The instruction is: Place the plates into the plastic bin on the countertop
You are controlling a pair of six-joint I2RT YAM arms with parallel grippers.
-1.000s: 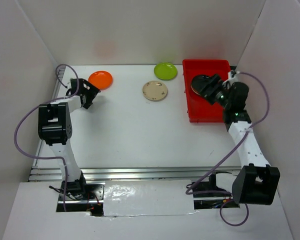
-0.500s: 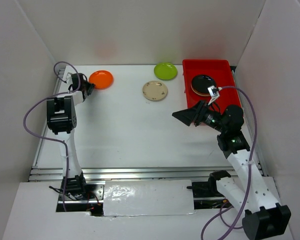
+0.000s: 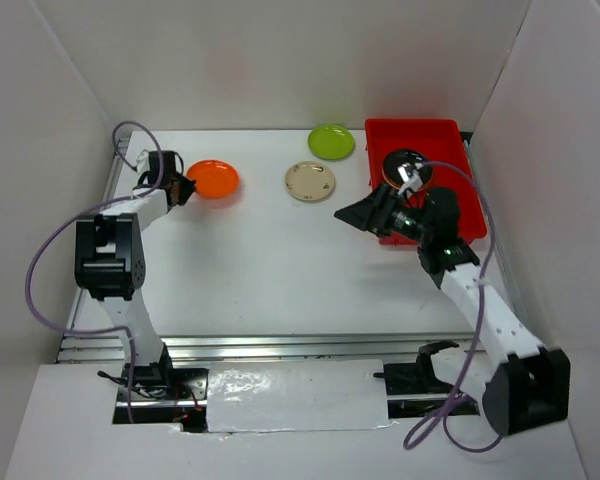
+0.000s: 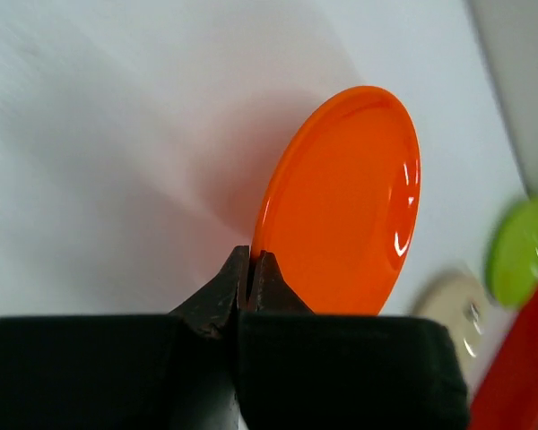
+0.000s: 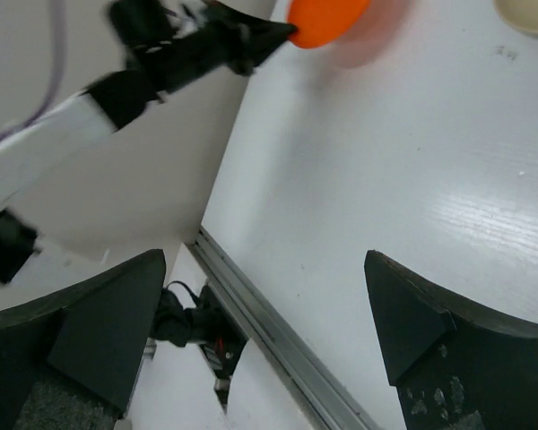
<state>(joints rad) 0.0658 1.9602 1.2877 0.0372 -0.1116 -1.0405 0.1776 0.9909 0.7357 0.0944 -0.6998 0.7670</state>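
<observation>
My left gripper point(image 3: 183, 186) is shut on the near rim of an orange plate point(image 3: 214, 179), which is tilted off the countertop point(image 3: 260, 250) at the back left. In the left wrist view the fingertips point(image 4: 251, 262) pinch the orange plate's point(image 4: 341, 206) edge. A lime green plate point(image 3: 331, 141) and a cream plate point(image 3: 310, 181) lie at the back middle. The red plastic bin point(image 3: 432, 135) at the back right holds a black plate point(image 3: 395, 162). My right gripper point(image 3: 363, 213) hangs open and holds nothing, just left of the bin.
White walls enclose the countertop on three sides. A metal rail point(image 3: 280, 345) runs along the near edge and also shows as the rail point(image 5: 269, 331) in the right wrist view. Purple cables loop beside both arms.
The left gripper has shut on the orange plate's rim and tilted it up off the countertop. The right gripper has left the bin and moved left over the countertop; the black plate stays in the bin.
</observation>
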